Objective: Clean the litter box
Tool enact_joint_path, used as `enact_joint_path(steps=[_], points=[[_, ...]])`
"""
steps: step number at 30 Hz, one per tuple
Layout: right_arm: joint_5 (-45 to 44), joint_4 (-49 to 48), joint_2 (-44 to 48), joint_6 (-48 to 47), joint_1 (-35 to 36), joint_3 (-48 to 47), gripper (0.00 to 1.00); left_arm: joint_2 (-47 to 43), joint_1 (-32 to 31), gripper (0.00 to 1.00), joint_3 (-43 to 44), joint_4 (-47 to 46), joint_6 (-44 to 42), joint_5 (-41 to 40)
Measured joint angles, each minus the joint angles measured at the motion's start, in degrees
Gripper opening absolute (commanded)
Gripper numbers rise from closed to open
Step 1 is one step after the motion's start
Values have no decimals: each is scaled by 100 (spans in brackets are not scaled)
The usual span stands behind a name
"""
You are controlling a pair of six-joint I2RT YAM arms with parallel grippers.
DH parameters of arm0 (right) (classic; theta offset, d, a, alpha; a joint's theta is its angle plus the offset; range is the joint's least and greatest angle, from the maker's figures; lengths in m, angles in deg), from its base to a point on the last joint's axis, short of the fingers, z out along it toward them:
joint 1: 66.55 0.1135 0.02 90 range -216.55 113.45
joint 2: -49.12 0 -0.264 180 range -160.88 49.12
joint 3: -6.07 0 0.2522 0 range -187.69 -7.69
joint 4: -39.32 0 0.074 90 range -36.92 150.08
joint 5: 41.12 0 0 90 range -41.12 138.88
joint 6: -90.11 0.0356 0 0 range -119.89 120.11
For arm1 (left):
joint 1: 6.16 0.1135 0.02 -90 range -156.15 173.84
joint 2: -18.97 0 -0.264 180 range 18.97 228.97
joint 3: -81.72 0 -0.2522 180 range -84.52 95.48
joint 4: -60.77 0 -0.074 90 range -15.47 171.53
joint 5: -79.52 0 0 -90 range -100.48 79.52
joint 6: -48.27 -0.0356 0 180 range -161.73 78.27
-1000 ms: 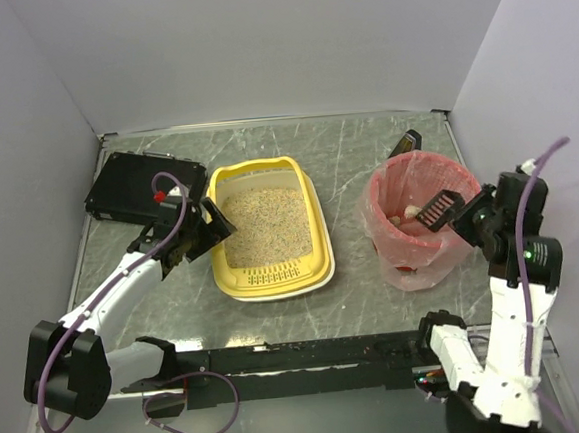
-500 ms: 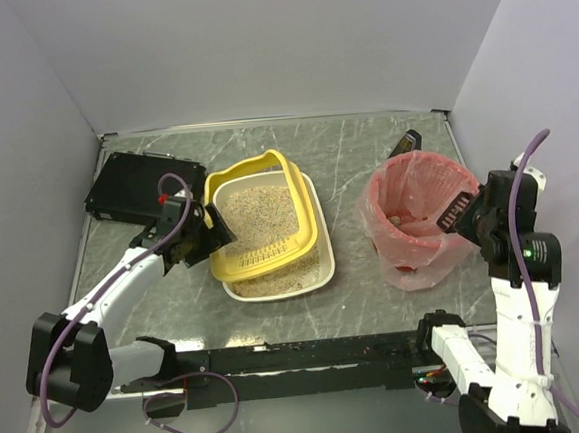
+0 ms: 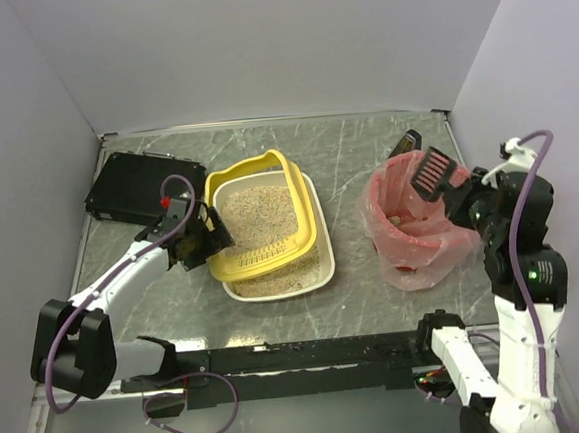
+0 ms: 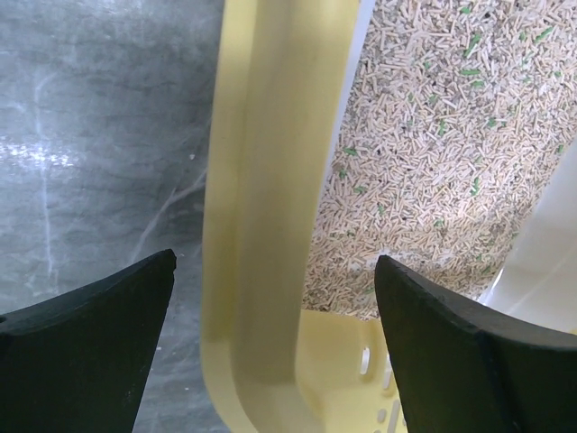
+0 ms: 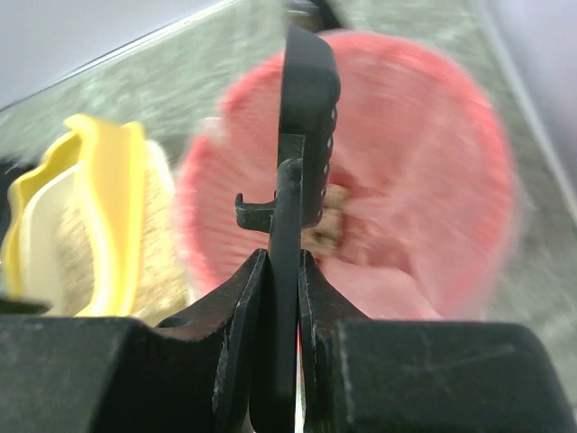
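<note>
The litter box's open yellow frame sits skewed and tilted on a white under-tray (image 3: pixel 316 265) with beige litter. Its slotted end faces the front. My left gripper (image 3: pixel 200 246) is open, and its jaws straddle the frame's left rim (image 4: pixel 270 180) without touching it; litter (image 4: pixel 424 162) lies beyond. My right gripper (image 3: pixel 461 198) is shut on a black slotted scoop (image 3: pixel 430 175) and holds it over the pink bag-lined bin (image 3: pixel 417 237). In the right wrist view the scoop (image 5: pixel 306 108) stands edge-on between my fingers, with the bin (image 5: pixel 433 180) behind it.
A flat black box (image 3: pixel 132 189) lies at the back left, close to my left arm. A small dark object (image 3: pixel 404 144) sits behind the bin. Some of the litter shows in the white under-tray's front part (image 3: pixel 275 283). Walls enclose the table on three sides.
The yellow frame has lifted and shifted back-left off the white under-tray. My right gripper has raised the scoop out of the bin to above its back rim.
</note>
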Motion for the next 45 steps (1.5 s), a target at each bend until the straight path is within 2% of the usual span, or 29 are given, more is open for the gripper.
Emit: enact_joint_path(steps=[4, 7, 9, 14, 20, 27, 29, 33, 40, 45], points=[[579, -409, -409, -92, 426, -227, 0, -149, 0, 97, 22, 140, 4, -105], [802, -682, -603, -116, 922, -245, 0, -400, 0, 91, 20, 238, 0, -140], [872, -772, -728, -151, 1233, -260, 0, -577, 0, 81, 17, 302, -9, -136], [813, -931, -868, -221, 1609, -264, 0, -640, 0, 68, 2, 339, 13, -107], [734, -1095, -549, -238, 1696, 26, 0, -254, -2, 73, 179, 455, 103, -734], [629, -1276, -332, -264, 1705, 212, 0, -149, -11, 75, 452, -155, -24, -1086], [627, -1327, -284, -267, 1705, 262, 0, -33, -11, 74, 476, -372, -83, -1180], [632, -1381, -273, -282, 1705, 280, 0, 369, 52, 62, 632, -664, -175, -1349], [627, -1416, -275, -282, 1705, 286, 0, 656, 278, 61, 828, -1047, -352, -1401], [575, -1414, -273, -282, 1705, 286, 0, 802, 306, 56, 868, -1139, -514, -1397]])
